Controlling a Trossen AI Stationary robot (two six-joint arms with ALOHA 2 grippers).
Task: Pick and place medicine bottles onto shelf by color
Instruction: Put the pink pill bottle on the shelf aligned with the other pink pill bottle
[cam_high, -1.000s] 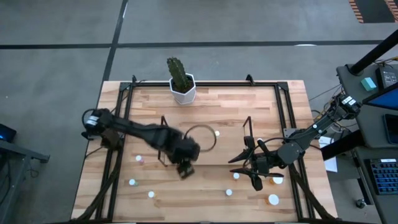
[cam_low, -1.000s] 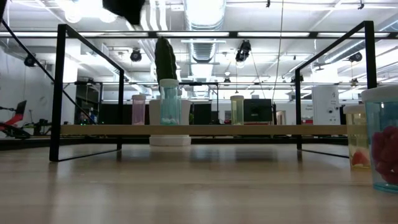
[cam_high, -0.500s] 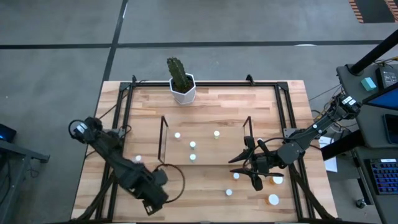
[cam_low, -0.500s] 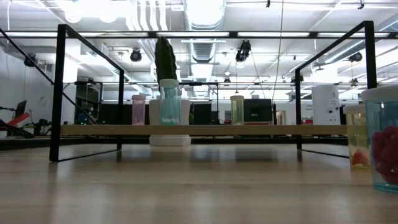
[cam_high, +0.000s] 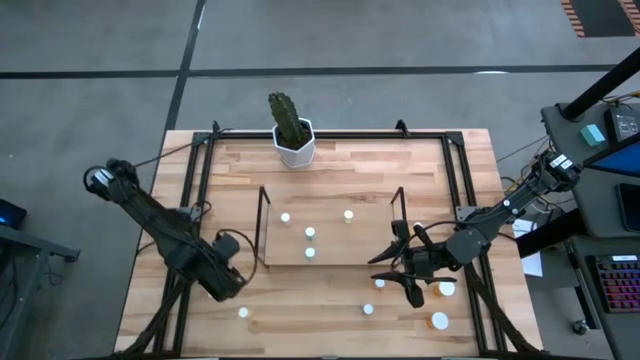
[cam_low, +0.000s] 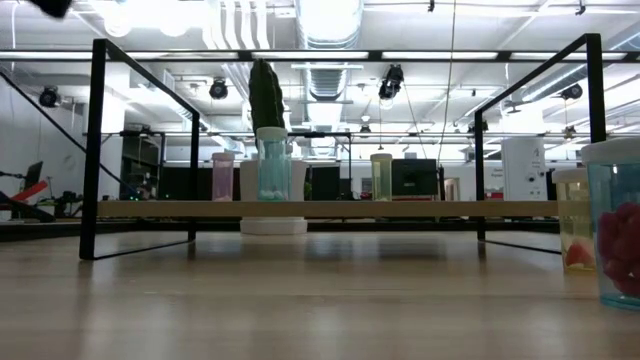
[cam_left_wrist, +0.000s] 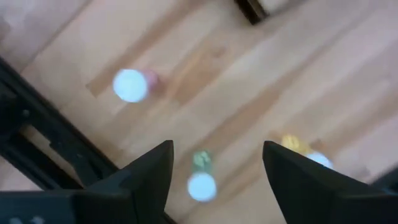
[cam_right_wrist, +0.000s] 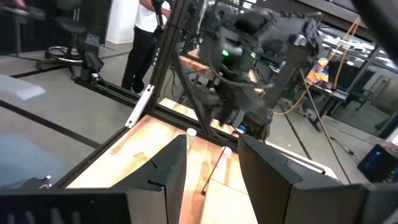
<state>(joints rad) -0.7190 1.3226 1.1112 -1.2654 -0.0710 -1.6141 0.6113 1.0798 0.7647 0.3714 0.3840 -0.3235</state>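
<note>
Your left pincer (cam_high: 226, 280) is hovering over the front left part of the light wooden bench (cam_high: 330, 165), beside the bench's left edge, with its two dark fingers (cam_left_wrist: 146, 177) standing well apart and nothing between them. In the left wrist view, you are looking down on three small white-capped medicine bottles: a greenish one (cam_left_wrist: 201, 185) lying almost directly between the fingers, a pinkish one (cam_left_wrist: 132, 85) further off, and a yellowish one (cam_left_wrist: 317, 159) beyond one finger. The greenish bottle appears to be standing upright, cap toward the camera, so its long axis is running along your line of approach; a straight descent looks like the move this calls for.

Your right pincer (cam_high: 402, 272) is waiting high over the front right part of the bench, fingers spread and empty, with several white-capped bottles (cam_high: 441, 320) near it toward the front right corner. The left arm is the nearer one to the bottles at the front left corner.

The low rectangular shelf with the thin dark wire frame and pale wood base (cam_high: 285, 259) is sitting at the middle of the bench, just to the right of your left pincer. Four bottles (cam_high: 310, 233) are already standing on it. In the low view, a pink one (cam_low: 222, 175), a bluish one (cam_low: 272, 163) and a yellowish one (cam_low: 381, 175) are showing there.
</note>
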